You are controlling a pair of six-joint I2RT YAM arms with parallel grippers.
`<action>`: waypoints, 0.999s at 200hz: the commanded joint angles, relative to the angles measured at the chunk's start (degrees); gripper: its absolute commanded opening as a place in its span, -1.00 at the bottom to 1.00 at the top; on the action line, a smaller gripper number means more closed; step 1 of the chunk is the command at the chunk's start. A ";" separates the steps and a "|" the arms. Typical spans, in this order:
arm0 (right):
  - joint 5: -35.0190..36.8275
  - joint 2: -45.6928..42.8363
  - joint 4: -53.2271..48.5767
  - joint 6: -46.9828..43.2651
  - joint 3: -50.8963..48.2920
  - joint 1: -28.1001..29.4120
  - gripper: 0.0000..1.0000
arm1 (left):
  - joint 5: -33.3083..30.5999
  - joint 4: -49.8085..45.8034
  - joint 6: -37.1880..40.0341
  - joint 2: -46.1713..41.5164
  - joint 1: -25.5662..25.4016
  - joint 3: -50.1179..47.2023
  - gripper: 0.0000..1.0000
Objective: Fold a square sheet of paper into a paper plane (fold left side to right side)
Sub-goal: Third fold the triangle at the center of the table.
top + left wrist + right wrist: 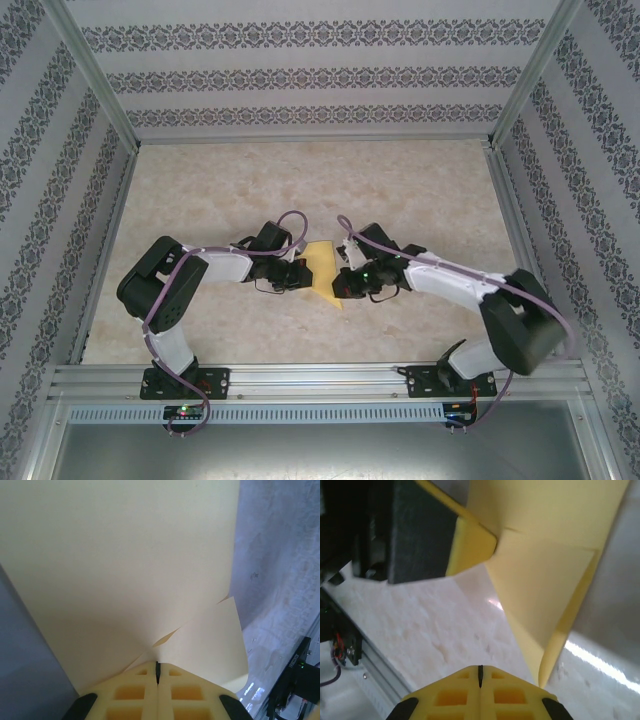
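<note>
A partly folded yellow sheet of paper (322, 268) sits at the middle of the pale marbled surface (420, 190), squeezed into the narrow gap between my two arms. From above, its long axis runs from the far side towards the near side, and its lower point leans a little to the right. One flap is doubled over the main panel, so a slanting crease crosses it.

My left pincer (157, 672) is pressed together. In its own camera the creases of the sheet run straight into the fingertips, so I judge that it is pinching the sheet's left edge and holding the paper down at the surface.

My right pincer (480, 672) is also pressed together, and I see nothing caught between its fingers. In its camera the sheet rises ahead of it and to the right. The sheet's lowest point comes down just beside the right fingertip and does not enter the grip.

The left arm has the paper, and the right arm is close but off to one side. Folding left over right depends on the free right edge, which lies just ahead and to the right of the empty pincer.
</note>
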 commanded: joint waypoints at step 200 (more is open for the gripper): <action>7.84 13.07 -5.77 -1.15 1.95 0.36 -1.00 | -1.71 -5.20 0.68 -6.72 -5.69 1.51 -0.95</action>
